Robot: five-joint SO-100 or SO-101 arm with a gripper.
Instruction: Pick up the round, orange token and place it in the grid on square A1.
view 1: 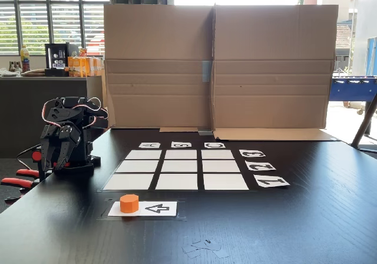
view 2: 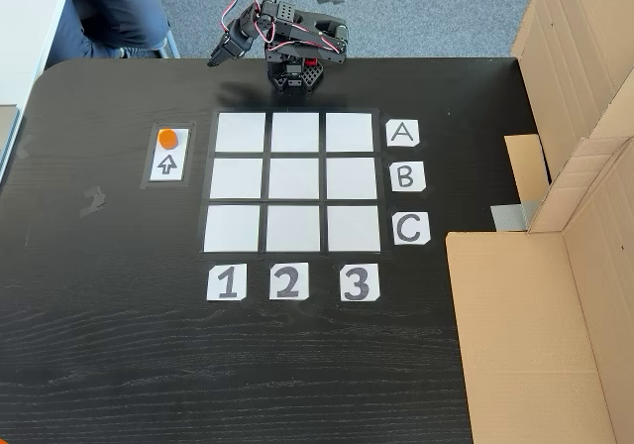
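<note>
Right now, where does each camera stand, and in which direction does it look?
A fixed view: low at the table edge, facing the cardboard wall across the grid; the folded arm sits at left.
A fixed view: high above, looking down on the grid; the arm sits at the top edge.
Both fixed views share the token on the arrow card.

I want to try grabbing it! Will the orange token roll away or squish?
The token looks like solid plastic, so probably stiff. It sits flat on the arrow card, so it likely stays put. Tipped onto its round side, it might roll.
</note>
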